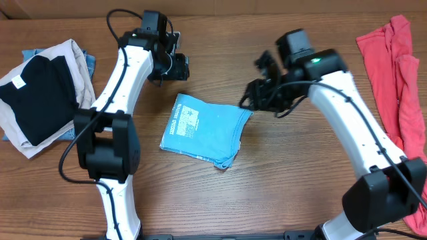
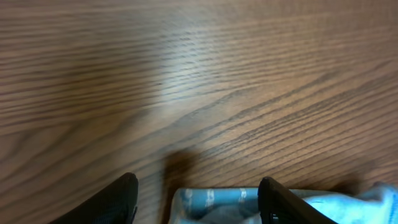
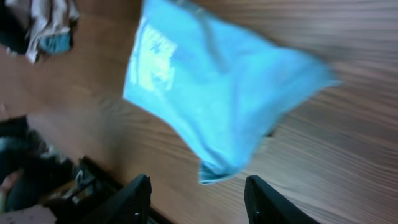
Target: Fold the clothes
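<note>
Blue shirt point(image 1: 203, 130) lies mid-tabletop point(image 1: 280, 193), folded down to a compact, slightly skewed rectangle with the printed patch point(image 1: 187, 124) facing up near its left end. At the near corner the layers splay apart a little.

Handling, as we judge it: a light, limp knit with no stiffness of its own. It is not fragile, but lifted by one point it would sag and the fold would spill open. The layers likely slide over one another, and the whole bundle should skid easily on the smooth wood. Best hold: pinch through all layers at two corners of one edge, one pincer to each, never at the middle.

Left pincer point(image 2: 198, 180) hovers just beyond the shirt's far left corner, jaws spread wide with nothing between them. Its wrist view shows the cloth edge low between the fingers.

Right pincer point(image 3: 198, 179) hangs near the shirt's right corner, jaws likewise wide and empty. That wrist view is blurred.

Further out, a folded pile point(image 1: 40, 93), black on beige, sits at the left edge. An unfolded red garment point(image 1: 390, 67) lies at the right edge, well apart.
</note>
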Motion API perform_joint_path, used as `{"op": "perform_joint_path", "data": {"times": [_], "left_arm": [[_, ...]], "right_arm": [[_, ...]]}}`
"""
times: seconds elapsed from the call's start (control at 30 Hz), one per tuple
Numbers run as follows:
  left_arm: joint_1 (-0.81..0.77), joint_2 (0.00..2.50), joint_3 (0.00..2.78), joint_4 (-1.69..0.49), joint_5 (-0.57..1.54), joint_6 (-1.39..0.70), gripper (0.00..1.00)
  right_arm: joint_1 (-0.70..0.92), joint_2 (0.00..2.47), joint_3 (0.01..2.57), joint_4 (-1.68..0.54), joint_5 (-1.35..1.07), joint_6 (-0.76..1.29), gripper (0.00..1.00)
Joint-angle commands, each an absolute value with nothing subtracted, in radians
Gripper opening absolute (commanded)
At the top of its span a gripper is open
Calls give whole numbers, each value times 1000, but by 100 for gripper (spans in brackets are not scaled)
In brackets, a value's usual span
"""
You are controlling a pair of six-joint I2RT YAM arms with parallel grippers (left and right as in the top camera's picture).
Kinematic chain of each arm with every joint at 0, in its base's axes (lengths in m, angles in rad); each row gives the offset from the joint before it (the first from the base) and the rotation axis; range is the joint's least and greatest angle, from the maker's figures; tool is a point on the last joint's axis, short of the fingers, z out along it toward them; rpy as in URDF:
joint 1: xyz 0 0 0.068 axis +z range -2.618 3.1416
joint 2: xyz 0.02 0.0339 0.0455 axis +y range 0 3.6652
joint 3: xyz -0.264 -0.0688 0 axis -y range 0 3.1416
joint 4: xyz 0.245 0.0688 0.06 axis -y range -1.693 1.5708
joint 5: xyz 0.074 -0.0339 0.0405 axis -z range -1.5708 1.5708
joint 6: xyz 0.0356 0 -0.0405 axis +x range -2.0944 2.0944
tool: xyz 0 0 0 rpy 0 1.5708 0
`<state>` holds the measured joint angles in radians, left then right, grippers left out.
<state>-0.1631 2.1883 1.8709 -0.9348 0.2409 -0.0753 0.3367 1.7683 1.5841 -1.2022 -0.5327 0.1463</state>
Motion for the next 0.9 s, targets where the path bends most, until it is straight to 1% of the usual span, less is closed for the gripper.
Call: {"op": "perform_joint_path", "data": {"times": [0.0, 0.23, 0.33, 0.4, 0.43, 0.57, 0.67, 0.77, 0.8, 0.87], "left_arm": [[-173, 2222, 1879, -922, 304, -17, 66], [-173, 2296, 1879, -947, 260, -14, 64], [-173, 2328, 1879, -993, 254, -5, 61], [-173, 2336, 1879, -1045, 228, 15, 55], [-173, 2336, 1879, -1075, 197, 15, 51], [-173, 2336, 1879, -1223, 54, 12, 27], [-166, 2336, 1874, -1345, -36, -38, 18], [-157, 2336, 1872, -1474, -63, -88, 18], [-154, 2336, 1871, -1522, -63, -113, 21], [-150, 2336, 1866, -1613, -63, -154, 36]], "right_arm": [[398, 1796, 1538, -1174, -589, 176, 52], [491, 1799, 1408, -1062, -590, 245, 52], [515, 1800, 1344, -1003, -589, 268, 53], [523, 1802, 1308, -972, -588, 276, 53], [524, 1802, 1292, -960, -587, 287, 53], [521, 1803, 1257, -944, -557, 290, 53], [509, 1803, 1258, -948, -517, 289, 53], [490, 1803, 1258, -952, -513, 289, 54], [482, 1803, 1258, -952, -512, 289, 53], [467, 1803, 1258, -954, -500, 289, 54]]}}
